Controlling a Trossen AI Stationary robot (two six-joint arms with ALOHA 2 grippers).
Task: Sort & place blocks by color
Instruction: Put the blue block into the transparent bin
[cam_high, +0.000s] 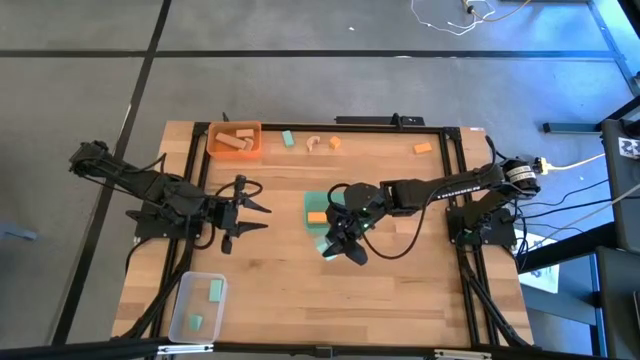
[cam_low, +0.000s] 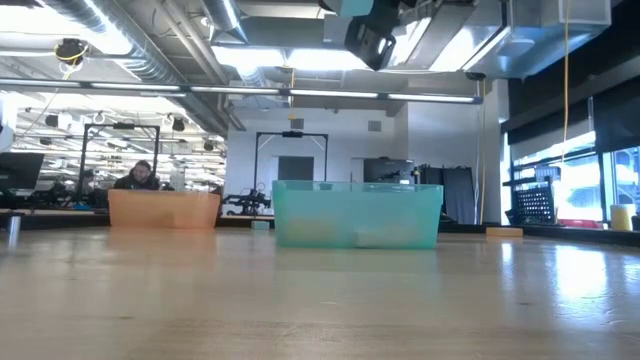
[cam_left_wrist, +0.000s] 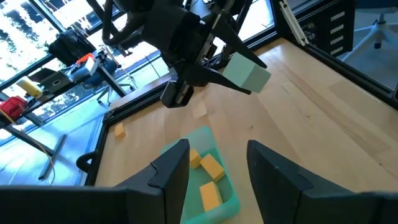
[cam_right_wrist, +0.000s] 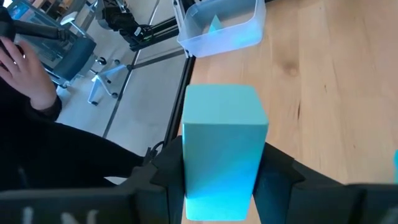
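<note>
Item 1, table's 7 o'clock corner: clear plastic tray (cam_high: 197, 305) holding two mint-green blocks (cam_high: 215, 290).

Item 2, 9 o'clock side: left gripper (cam_high: 248, 213), raised off the wood, its fingers (cam_left_wrist: 169, 171) spread apart and empty.

Item 3, 11 o'clock corner: orange plastic tray (cam_high: 235, 140) containing pale wood blocks (cam_high: 232, 143).

Item 4, along the 12 o'clock edge: one loose mint-green block (cam_high: 288, 138), a pale arched wooden block (cam_high: 314, 144), a small orange block (cam_high: 336, 143), and a flat orange block (cam_high: 423, 148) further toward 1 o'clock.

Item 5, table centre: green plastic tray (cam_high: 312, 203) with orange blocks (cam_left_wrist: 212, 167) lying inside it.

Item 6, just toward 5 o'clock of the green tray: right gripper (cam_high: 337, 247), jaws clamped on the two sides of a rectangular mint-green block (cam_right_wrist: 221, 149), held clear of the tabletop.

Item 7, right arm link: white lettering (cam_high: 458, 184), too small to read.

No other legible writing or brand marks.
</note>
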